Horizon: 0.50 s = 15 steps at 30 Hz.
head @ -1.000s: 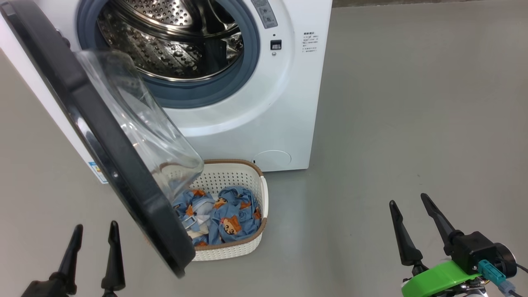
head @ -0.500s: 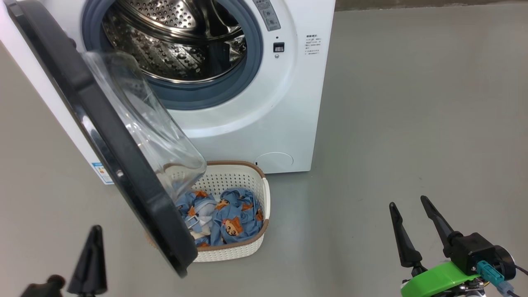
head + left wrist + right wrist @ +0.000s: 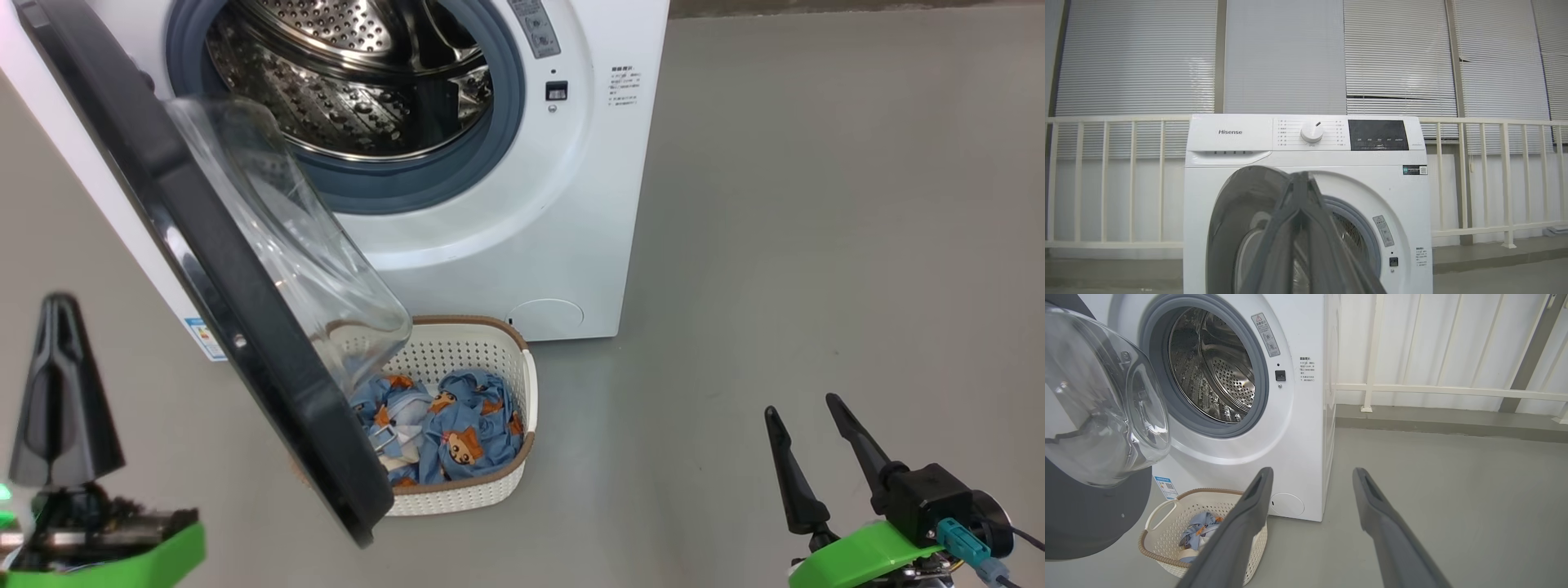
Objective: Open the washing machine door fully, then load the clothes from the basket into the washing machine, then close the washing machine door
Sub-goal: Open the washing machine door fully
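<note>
The washing machine door (image 3: 208,269) stands open only partway, and its glass bowl hangs over the left part of the basket (image 3: 457,498), which sits on the floor just in front of the washing machine (image 3: 588,204). So the first step seems to me not finished. The clothes (image 3: 457,425) all lie in the basket, and the drum (image 3: 351,98) looks empty. Loading and closing are both left to do. The left hand (image 3: 59,306), on the door's outer side and apart from it, is clenched on nothing. The right hand (image 3: 801,407) is released and empty, well to the right of the basket.
</note>
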### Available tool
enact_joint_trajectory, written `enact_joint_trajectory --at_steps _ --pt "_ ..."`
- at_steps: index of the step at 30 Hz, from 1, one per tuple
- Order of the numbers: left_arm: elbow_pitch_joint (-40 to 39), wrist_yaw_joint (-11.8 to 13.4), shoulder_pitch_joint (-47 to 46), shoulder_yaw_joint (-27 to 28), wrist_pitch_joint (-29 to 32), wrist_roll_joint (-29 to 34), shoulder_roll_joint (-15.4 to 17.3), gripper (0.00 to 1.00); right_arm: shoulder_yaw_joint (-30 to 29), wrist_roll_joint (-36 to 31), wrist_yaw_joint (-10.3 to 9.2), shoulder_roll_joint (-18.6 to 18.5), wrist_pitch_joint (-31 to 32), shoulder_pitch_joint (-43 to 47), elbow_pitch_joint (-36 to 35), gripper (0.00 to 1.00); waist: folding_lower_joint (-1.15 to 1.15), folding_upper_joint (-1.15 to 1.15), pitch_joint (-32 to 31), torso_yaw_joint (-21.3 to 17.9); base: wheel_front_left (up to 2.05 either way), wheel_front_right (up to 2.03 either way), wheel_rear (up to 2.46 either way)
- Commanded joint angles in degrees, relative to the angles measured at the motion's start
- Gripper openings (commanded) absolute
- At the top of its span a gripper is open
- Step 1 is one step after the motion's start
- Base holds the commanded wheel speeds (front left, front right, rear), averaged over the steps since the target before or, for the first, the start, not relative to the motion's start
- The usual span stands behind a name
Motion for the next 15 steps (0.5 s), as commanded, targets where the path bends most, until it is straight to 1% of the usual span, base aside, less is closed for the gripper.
enact_joint_trajectory --at_steps 1,4,7,11,15 --pt "-3.2 -0.2 -2.7 0.6 -0.3 0.7 1.3 0.00 1.7 0.7 0.09 -0.1 -0.7 -0.4 -1.2 1.00 0.00 0.00 -0.1 0.0 0.00 0.00 0.00" --pt "-7.6 -0.2 -3.9 -3.1 -0.3 1.0 2.0 0.00 1.9 0.9 0.09 -0.1 -0.7 -0.5 -1.0 1.00 0.00 0.00 -0.1 -0.1 0.00 0.00 0.00" --pt "-9.8 -0.2 -4.5 -8.4 -0.3 0.7 2.9 0.00 1.9 1.1 0.09 -0.1 -0.7 -0.7 -0.9 1.00 0.00 0.00 0.0 -0.2 0.00 0.00 0.00" --pt "-9.6 -0.2 -5.0 -16.1 -0.3 -0.1 3.7 0.00 2.2 1.6 0.09 -0.1 -0.7 -0.7 -0.6 1.00 0.00 0.00 0.1 -0.3 0.00 0.00 0.00" --pt "-7.4 -0.2 -4.9 -22.9 -0.3 -1.0 4.1 0.00 2.4 2.0 0.09 -0.1 -0.7 -0.9 -0.3 1.00 0.00 0.00 0.1 -0.5 0.00 0.00 0.00"
